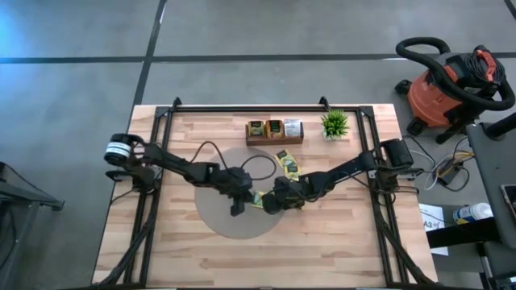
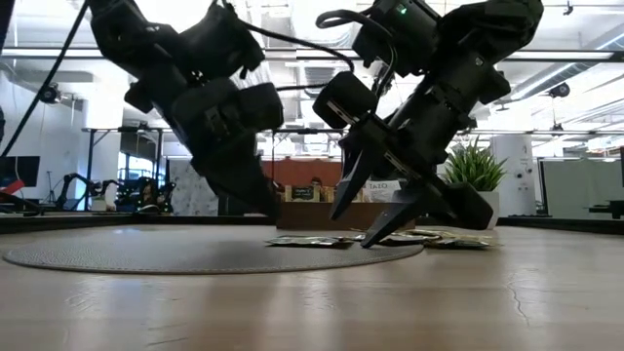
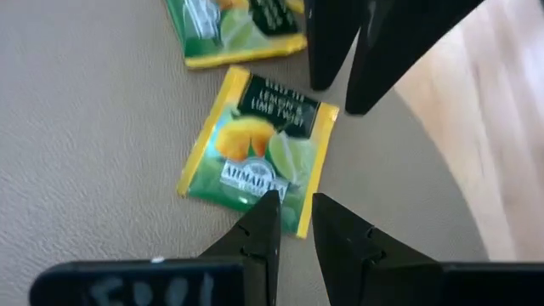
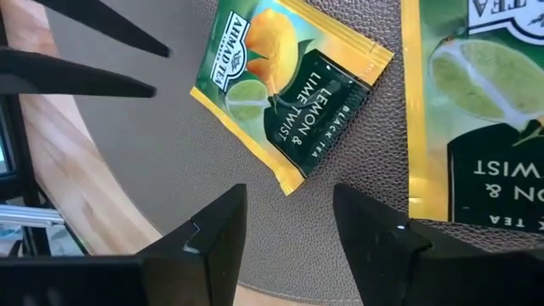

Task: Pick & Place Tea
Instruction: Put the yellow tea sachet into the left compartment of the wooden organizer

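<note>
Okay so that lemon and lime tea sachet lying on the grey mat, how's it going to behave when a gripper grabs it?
The sachet lies completely flat, so it is probably very light and thin. Its glossy wrapper suggests it could slide on the mat rather than lift. Pinched at one edge, it would likely flex slightly.

The right wrist view's edge cuts off a second lemon-lime sachet (image 4: 476, 110). In the high view, the sachets in the wooden tray (image 1: 274, 138) are too small to tell apart. The vacuum cleaner (image 1: 451, 84) is partly cropped.

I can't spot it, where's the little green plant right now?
In the high view, the potted plant stands at the table's far edge, right of centre, just right of the wooden tray.
</note>
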Tool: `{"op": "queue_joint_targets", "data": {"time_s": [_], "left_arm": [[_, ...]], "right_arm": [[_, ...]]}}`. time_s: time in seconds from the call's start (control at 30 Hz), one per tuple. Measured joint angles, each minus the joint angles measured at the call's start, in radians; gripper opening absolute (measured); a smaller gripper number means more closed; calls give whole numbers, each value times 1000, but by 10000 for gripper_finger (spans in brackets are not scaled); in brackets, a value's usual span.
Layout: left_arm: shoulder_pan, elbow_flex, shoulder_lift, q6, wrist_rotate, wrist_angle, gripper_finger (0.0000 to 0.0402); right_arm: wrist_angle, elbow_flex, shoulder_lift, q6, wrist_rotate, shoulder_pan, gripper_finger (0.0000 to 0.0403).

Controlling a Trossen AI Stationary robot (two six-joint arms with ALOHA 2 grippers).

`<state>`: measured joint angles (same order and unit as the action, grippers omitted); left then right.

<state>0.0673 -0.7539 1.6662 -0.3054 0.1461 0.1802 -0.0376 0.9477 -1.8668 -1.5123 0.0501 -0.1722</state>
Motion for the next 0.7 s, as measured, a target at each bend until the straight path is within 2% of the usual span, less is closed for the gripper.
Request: {"op": "queue_joint_targets", "data": {"time_s": [0.4,0.7], "left_arm": [[0,-33,98,16,50,5,67],[0,-35,115,17,57,34,67]], "right_arm": [[-3,-3,0,30,-4,13,177],[5,-3,0,50,-114,13,173]]}}
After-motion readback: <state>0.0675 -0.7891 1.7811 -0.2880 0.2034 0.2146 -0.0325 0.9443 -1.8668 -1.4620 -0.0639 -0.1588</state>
